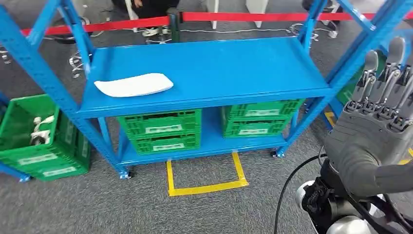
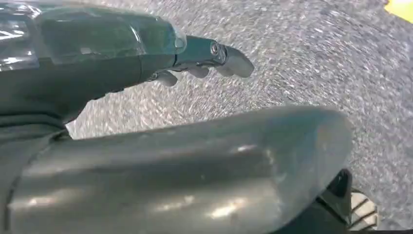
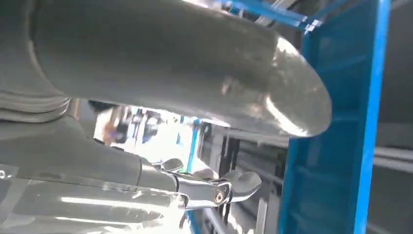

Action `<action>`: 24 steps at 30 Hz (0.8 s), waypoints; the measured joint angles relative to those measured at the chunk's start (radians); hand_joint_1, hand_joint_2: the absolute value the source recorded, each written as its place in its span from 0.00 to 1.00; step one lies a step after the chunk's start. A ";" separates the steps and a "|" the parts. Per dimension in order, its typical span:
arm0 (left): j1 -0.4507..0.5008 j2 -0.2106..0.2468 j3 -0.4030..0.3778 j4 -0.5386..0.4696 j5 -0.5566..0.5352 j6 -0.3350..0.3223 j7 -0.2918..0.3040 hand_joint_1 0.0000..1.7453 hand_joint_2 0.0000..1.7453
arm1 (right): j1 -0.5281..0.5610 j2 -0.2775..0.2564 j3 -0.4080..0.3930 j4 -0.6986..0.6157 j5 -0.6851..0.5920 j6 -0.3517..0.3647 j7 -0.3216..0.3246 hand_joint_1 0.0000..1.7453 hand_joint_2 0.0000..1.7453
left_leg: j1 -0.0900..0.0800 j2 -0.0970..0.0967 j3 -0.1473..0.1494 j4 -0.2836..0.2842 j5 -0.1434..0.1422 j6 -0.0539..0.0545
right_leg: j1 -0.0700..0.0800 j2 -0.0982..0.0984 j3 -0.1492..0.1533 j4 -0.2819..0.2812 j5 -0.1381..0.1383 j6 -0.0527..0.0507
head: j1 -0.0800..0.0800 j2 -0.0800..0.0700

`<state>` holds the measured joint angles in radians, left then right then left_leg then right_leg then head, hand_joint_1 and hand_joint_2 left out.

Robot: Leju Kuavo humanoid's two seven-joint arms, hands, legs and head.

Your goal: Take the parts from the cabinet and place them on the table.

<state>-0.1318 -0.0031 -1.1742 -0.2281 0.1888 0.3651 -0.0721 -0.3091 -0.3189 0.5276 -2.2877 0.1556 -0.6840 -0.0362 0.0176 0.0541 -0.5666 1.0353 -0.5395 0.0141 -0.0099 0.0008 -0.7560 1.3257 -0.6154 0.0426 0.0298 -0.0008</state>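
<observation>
Fingers (image 1: 384, 73) on my right hand (image 1: 375, 131) spread, holding nothing; left hand (image 2: 146, 63) also empty, above floor. White part (image 1: 134, 84) on blue shelf (image 1: 272, 73). Nothing picked, whole job ahead.

A flat part (image 1: 134, 84) lies on the rack's (image 1: 209, 73) upper shelf, left.

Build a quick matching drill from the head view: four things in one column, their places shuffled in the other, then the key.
Things:
1. flat white moulded part
2. yellow tape rectangle
3. red barrier strip
4. green plastic crate holding white parts

Places:
A. on the grey carpet in front of the blue metal shelf rack
B. on the rack's upper shelf
C. on the floor left of the rack
D. behind the rack

Pairs: 1-B, 2-A, 3-D, 4-C
</observation>
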 joint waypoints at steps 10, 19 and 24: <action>-0.008 -0.011 0.000 -0.001 -0.002 0.001 0.000 0.00 0.00 | 0.030 -0.002 -0.002 0.008 0.047 0.000 0.019 0.00 0.00 | -0.006 -0.003 0.045 -0.006 -0.039 -0.038 | 0.019 -0.045 0.174 -0.328 0.136 -0.048 | 0.008 0.000; -0.010 -0.011 0.011 0.000 0.142 0.034 0.072 0.00 1.00 | 0.090 -0.024 0.064 0.280 -0.268 0.330 0.265 0.00 1.00 | -0.007 -0.013 0.066 -0.043 -0.029 -0.014 | 0.020 -0.043 0.181 -0.322 0.120 -0.043 | -0.024 0.000; -0.023 -0.020 0.062 -0.001 0.230 0.033 0.086 0.00 1.00 | 0.121 0.039 0.109 0.863 -0.489 0.373 0.128 0.00 1.00 | -0.006 -0.030 0.068 -0.046 -0.027 -0.029 | 0.020 -0.056 0.184 -0.322 0.117 -0.046 | -0.031 0.000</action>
<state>-0.1544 -0.0229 -1.1123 -0.2289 0.4185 0.3979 0.0137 -0.1884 -0.2796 0.6367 -1.4250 -0.3335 -0.3109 0.0922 0.0116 0.0243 -0.4983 0.9895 -0.5661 -0.0151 0.0106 -0.0554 -0.5720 1.0034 -0.4984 -0.0030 -0.0008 -0.0008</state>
